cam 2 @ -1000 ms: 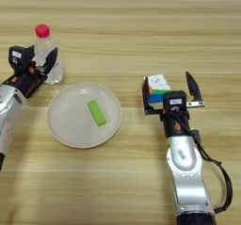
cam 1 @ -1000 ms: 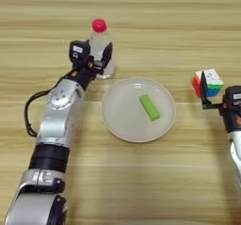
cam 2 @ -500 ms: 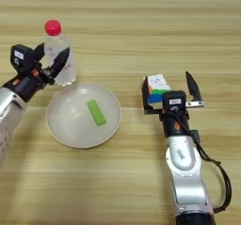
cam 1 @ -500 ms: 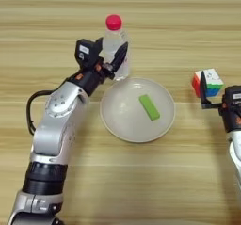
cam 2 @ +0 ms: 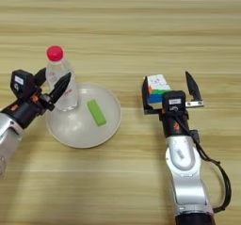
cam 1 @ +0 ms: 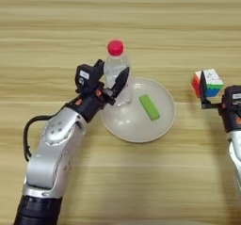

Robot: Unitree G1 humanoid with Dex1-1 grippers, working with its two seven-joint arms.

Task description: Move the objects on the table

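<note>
The left pincer [cam 1: 113,84] is clamped on the water bottle [cam 1: 116,73], upright over the white plate's [cam 1: 162,125] left rim; the right pincer [cam 2: 168,88] stands apart, right of the plate.

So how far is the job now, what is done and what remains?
Done: a green block lies in the plate. In hand: the left pincer holds the bottle over the plate's left rim. Left: setting the bottle down. The cube sits on the table, below the right pincer's open fingers.
</note>
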